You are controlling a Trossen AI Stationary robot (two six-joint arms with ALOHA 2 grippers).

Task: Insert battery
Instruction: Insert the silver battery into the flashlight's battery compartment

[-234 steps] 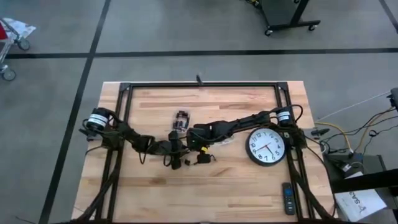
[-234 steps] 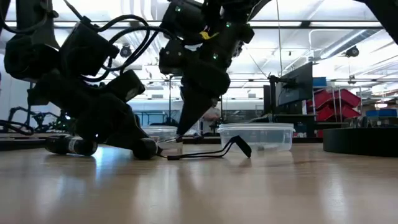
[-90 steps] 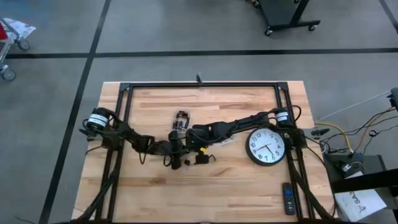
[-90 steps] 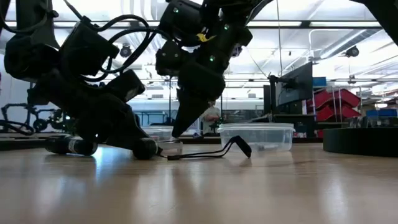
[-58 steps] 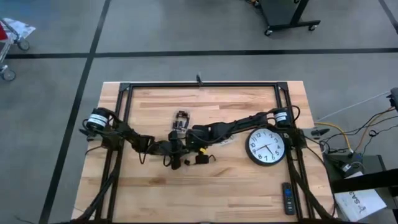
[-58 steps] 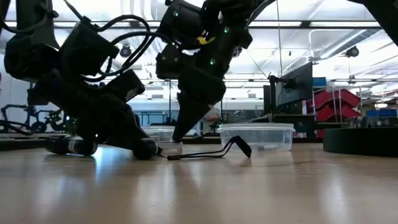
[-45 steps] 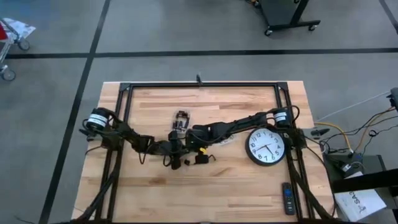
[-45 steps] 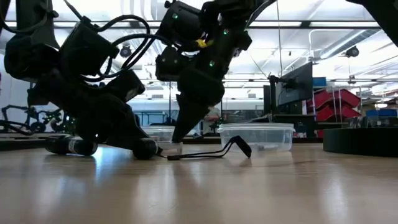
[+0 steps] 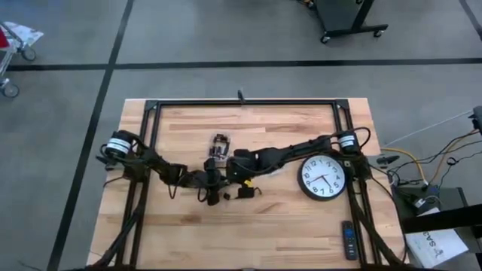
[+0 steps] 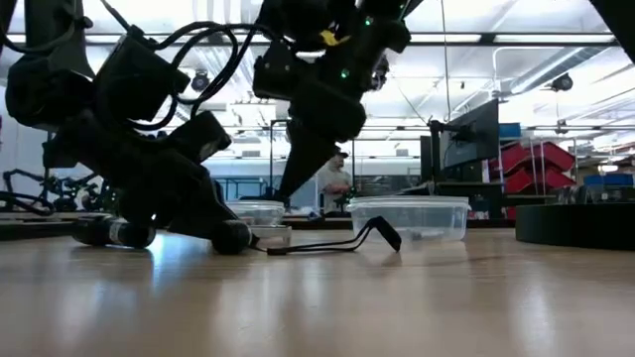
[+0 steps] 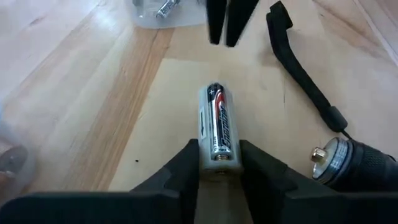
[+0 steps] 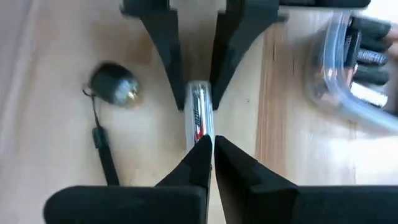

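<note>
Near the middle of the worktop [image 9: 301,218], the left gripper [image 11: 219,163] clamps a AA battery [image 11: 217,127] seated in a clear holder, its far end jutting out beyond the fingertips. The right gripper [image 12: 211,147] hangs just above that free end, fingers pinched together and empty. A black flashlight body [image 11: 357,163] with wrist strap [image 11: 298,71] lies just beside the battery.

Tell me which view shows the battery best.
The left wrist view: the battery lies lengthwise between the left gripper fingers, label readable. The right wrist view shows it partly hidden behind the right gripper. The high and low views hide it behind the arms.
</note>
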